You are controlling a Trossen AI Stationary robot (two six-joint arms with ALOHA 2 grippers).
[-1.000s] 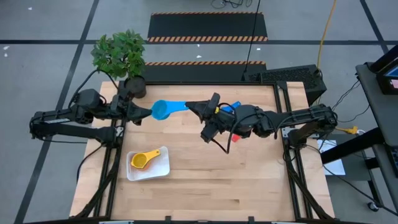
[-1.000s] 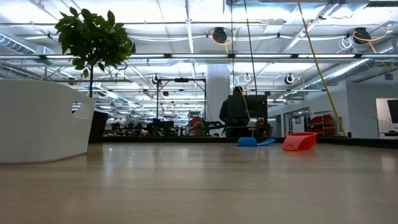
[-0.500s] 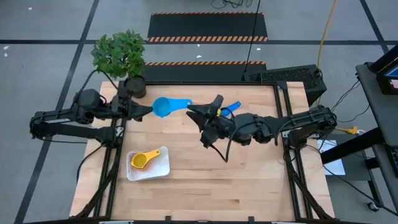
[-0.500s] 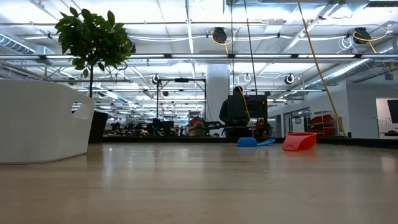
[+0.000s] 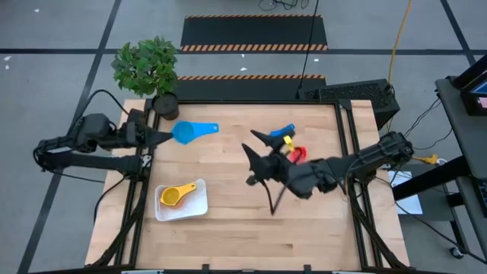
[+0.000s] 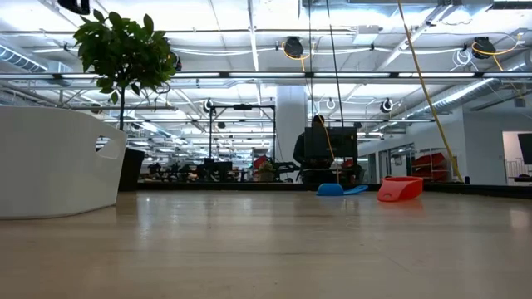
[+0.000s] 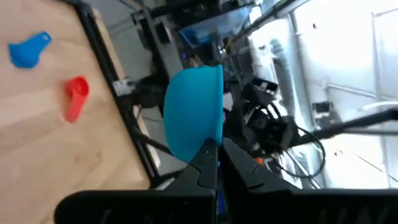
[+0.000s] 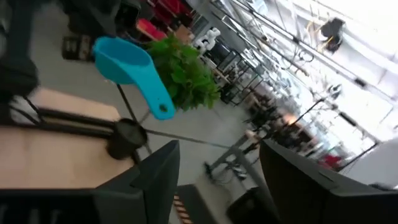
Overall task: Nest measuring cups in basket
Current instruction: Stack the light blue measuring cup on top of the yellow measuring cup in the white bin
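Left gripper (image 5: 161, 136) hangs at the table's ten o'clock corner, fingers clamped on the light blue cup (image 5: 186, 132), near the plant pot (image 5: 165, 104). Right gripper (image 5: 255, 148), fingers spread with nothing between them, sits about centre. Dark blue cup (image 5: 282, 131) and red cup (image 5: 297, 155) lie toward two o'clock. Yellow cup (image 5: 173, 196) rests inside the basket (image 5: 196, 205) at eight o'clock.

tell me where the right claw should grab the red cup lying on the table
Best by its handle. The small red plastic measuring cup lies flat on the wooden table, round bowl at one end and short flat handle sticking out. Coming from above with the right claw, its fingers open, and closing across the handle's narrow width looks safest; the bowl is probably too wide and round to pinch.
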